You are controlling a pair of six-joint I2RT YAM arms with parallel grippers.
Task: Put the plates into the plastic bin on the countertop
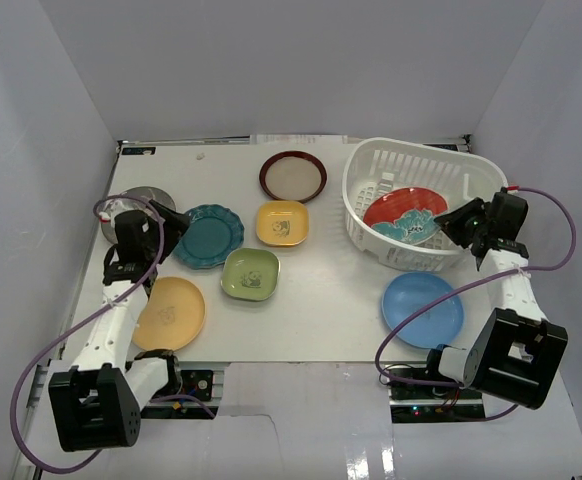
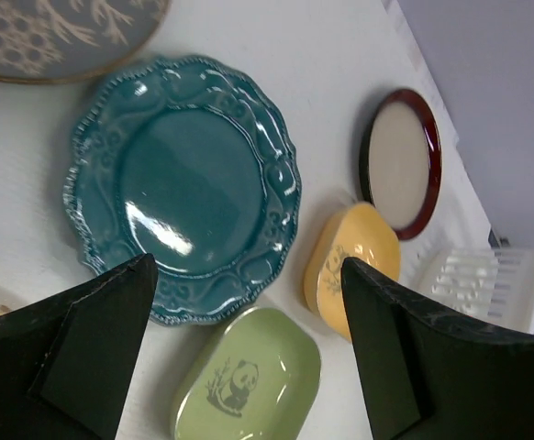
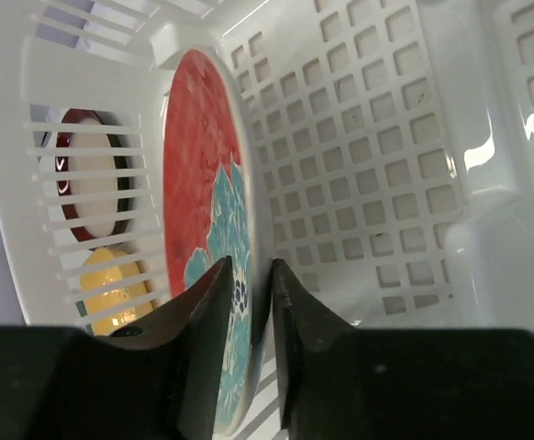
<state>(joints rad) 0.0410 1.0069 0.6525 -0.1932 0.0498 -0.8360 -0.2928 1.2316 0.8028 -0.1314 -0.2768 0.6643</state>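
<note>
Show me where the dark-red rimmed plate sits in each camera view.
Top external: dark-red rimmed plate at back centre of the countertop.
Left wrist: right of centre, upper half.
Right wrist: left side, seen through the plastic bin slots.
Shared landmark: yellow square dish right beside it.

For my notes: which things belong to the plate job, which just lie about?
Job: white bin, wave plate, blue plate, teal plate, grey plate, red-rimmed plate, round yellow plate, yellow dish, green dish.
Lying about: purple cables only.

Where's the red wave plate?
Top view: the red wave plate sits inside the plastic bin at right rear, its rim between the fingers of the right gripper, the blue plate in front of the bin.
</note>
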